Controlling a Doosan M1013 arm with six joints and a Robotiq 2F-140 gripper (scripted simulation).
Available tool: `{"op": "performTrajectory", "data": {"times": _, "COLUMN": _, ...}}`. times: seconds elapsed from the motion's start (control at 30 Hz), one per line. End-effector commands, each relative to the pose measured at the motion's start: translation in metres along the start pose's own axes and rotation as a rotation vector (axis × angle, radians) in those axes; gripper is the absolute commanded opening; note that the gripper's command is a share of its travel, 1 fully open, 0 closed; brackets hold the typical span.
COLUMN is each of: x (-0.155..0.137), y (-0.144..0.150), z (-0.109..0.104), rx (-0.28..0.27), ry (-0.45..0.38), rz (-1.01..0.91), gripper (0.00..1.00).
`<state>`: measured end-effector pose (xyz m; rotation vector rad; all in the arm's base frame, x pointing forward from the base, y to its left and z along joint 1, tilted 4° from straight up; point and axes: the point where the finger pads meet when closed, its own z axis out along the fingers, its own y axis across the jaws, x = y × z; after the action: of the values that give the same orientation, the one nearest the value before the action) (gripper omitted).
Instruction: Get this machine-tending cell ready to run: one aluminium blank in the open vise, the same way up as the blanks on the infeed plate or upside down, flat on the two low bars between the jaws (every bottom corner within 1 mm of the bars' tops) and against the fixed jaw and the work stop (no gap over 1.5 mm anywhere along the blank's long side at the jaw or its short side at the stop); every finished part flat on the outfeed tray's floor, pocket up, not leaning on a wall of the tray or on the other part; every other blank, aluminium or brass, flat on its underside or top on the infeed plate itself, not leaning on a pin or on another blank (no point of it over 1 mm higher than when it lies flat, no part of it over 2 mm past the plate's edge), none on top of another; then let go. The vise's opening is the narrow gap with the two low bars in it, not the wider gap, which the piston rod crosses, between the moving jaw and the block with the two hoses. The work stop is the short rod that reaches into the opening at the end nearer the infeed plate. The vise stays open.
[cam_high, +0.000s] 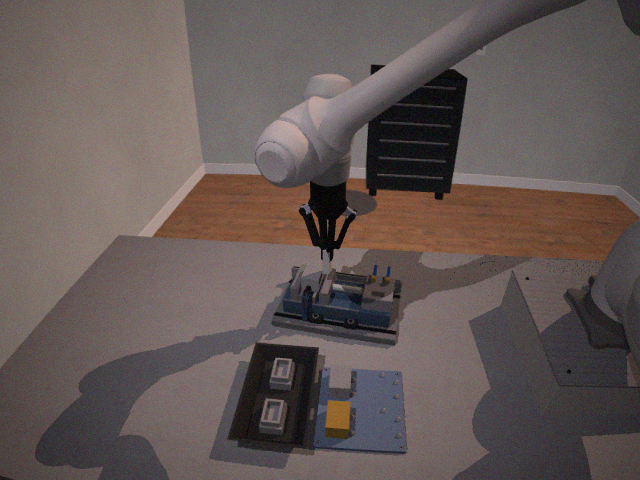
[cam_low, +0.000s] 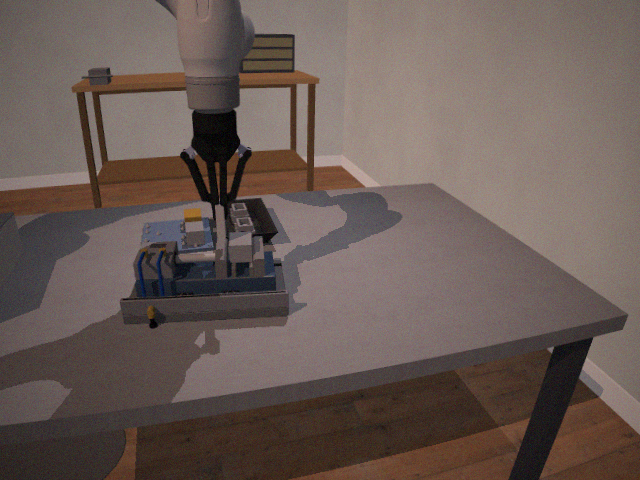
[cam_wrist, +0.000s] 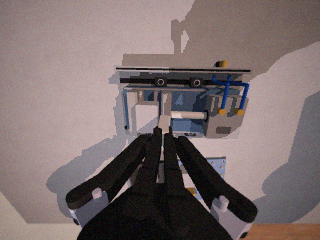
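My gripper (cam_high: 326, 263) (cam_low: 220, 222) (cam_wrist: 164, 121) is shut, with nothing visible between its pale fingertips, upright over the moving jaw. An aluminium blank (cam_low: 240, 250) (cam_wrist: 147, 115) lies in the vise opening, beside the fixed jaw (cam_low: 257, 255); millimetre gaps, seating on the bars and contact with the stop cannot be told. A second aluminium blank (cam_high: 340, 377) (cam_low: 194, 226) and a brass blank (cam_high: 338, 417) (cam_low: 192, 214) lie apart on the blue infeed plate (cam_high: 373, 392) (cam_low: 162, 236). Two finished parts (cam_high: 282, 373) (cam_high: 272, 415) sit pocket up in the dark outfeed tray (cam_high: 242, 398), apart.
The piston rod (cam_high: 347, 288) (cam_wrist: 187, 115) crosses the wider gap to the hose block (cam_high: 377, 297) (cam_low: 155, 260) (cam_wrist: 225, 117). A dark post (cam_high: 306, 303) stands at the vise side nearer the plate. Pins (cam_high: 383, 410) stand on the plate, beside the tray.
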<state>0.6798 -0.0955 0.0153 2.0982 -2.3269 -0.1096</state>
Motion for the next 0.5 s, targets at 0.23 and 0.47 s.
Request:
{"op": "performTrajectory", "data": {"times": 0.23, "x": -0.0013, "y": 0.0050, "z": 0.0045, "rx": -0.002, "ry": -0.001, "rz": -0.002, "gripper": 0.00}}
{"op": "performTrajectory", "data": {"times": 0.47, "x": -0.0014, "y": 0.0054, "z": 0.0045, "rx": -0.002, "ry": -0.001, "rz": -0.002, "gripper": 0.00}}
